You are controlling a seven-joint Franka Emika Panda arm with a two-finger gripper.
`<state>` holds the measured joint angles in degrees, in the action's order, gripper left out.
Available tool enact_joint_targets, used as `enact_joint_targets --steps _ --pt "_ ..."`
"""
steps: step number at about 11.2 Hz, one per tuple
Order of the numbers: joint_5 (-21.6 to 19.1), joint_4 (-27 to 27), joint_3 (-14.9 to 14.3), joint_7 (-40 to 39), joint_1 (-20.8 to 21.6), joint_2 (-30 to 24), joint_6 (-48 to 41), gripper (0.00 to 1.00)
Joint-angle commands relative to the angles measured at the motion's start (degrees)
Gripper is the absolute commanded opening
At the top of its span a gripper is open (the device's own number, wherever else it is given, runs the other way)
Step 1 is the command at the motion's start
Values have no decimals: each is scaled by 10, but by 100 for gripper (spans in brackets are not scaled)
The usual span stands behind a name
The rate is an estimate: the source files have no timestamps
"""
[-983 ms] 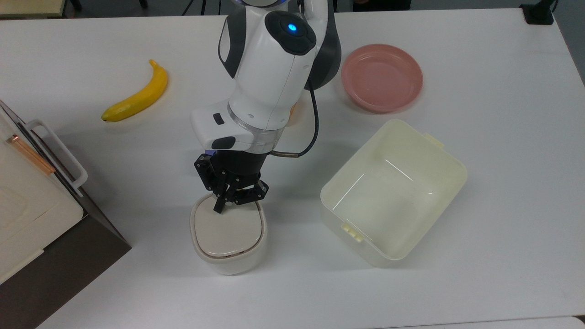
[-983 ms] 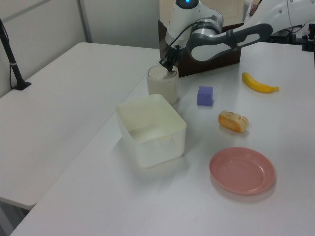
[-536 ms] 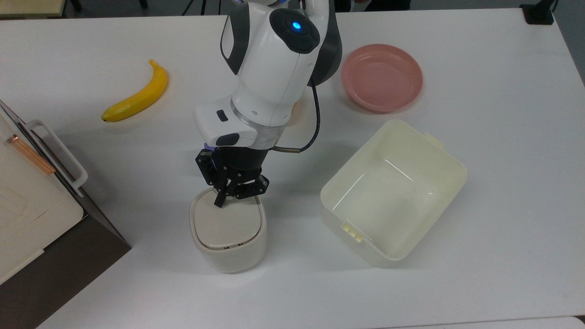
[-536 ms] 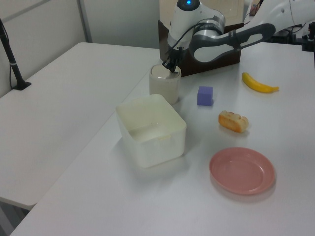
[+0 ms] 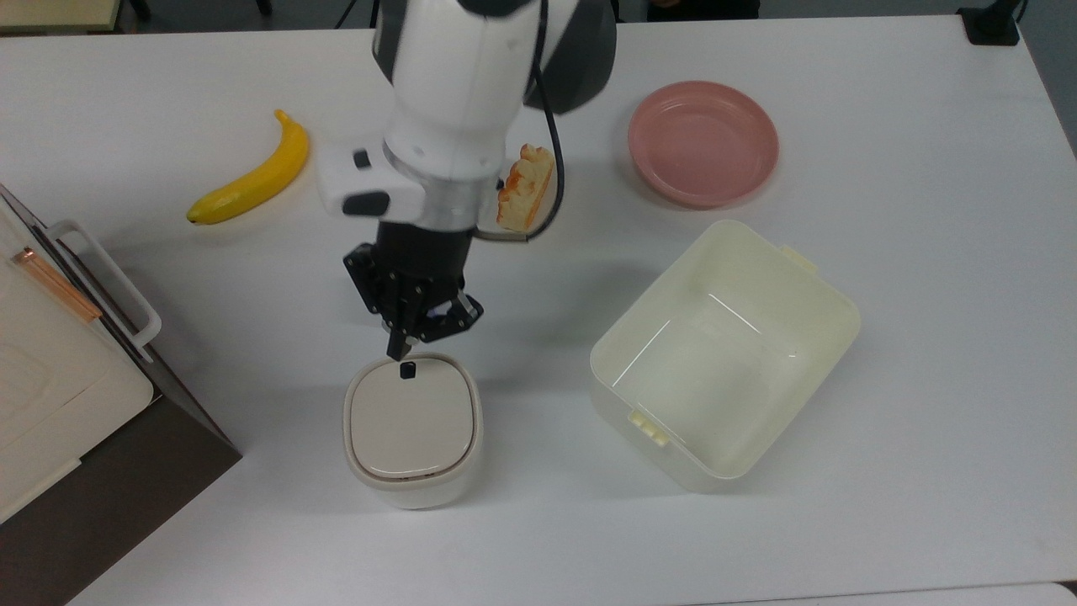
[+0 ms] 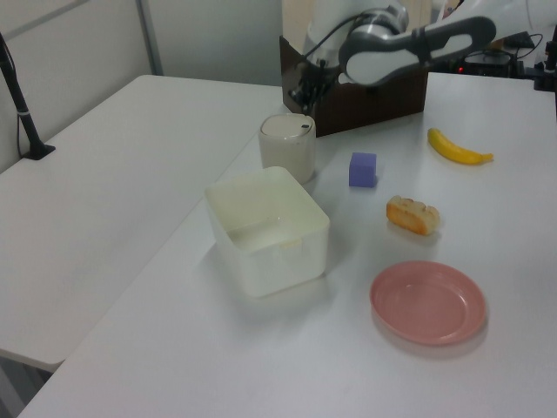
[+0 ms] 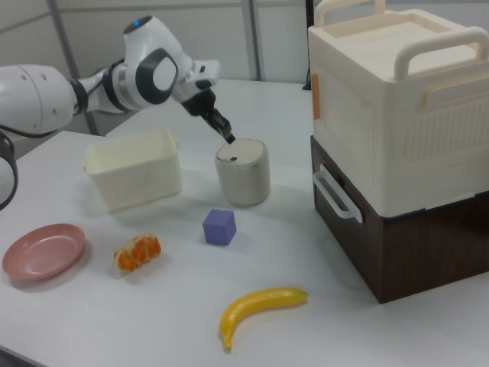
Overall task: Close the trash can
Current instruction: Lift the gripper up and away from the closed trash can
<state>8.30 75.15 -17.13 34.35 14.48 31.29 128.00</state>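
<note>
Since the beige flat lid lies level inside the rim of the small white rounded-square trash can, with its small black button at the edge nearest the arm, the closing step looks done and the arm's retreat is the step in hand. The can stands on the white worktop near the middle of the top view, to the top view's left of the larger cream rectangular lidless tub and apart from it. The black two-finger gripper hangs just above the button edge, clear of the lid, its fingers drawn together on nothing. In the right view the fingers point down at the can's far rim. As I judge it, the next move calls only for a straight lift away, keeping the fingertips off the button so the lid does not spring up again.
</note>
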Motion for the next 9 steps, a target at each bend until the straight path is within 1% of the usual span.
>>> enact_joint_targets --steps 1,2,4,5,6,7,9 --pt "-18 49 12 -9 -9 -86 -36 0" --pt "-21 63 13 -46 -8 -108 -77 0" --pt "-86 88 14 -166 -9 -155 -186 0" --pt "-101 102 14 -221 -13 -186 -247 0" --pt "-106 107 11 -260 -14 -213 -293 0" --pt "-115 123 8 -286 -19 -241 -310 0" --pt "-117 155 3 -310 -22 -286 -317 0"
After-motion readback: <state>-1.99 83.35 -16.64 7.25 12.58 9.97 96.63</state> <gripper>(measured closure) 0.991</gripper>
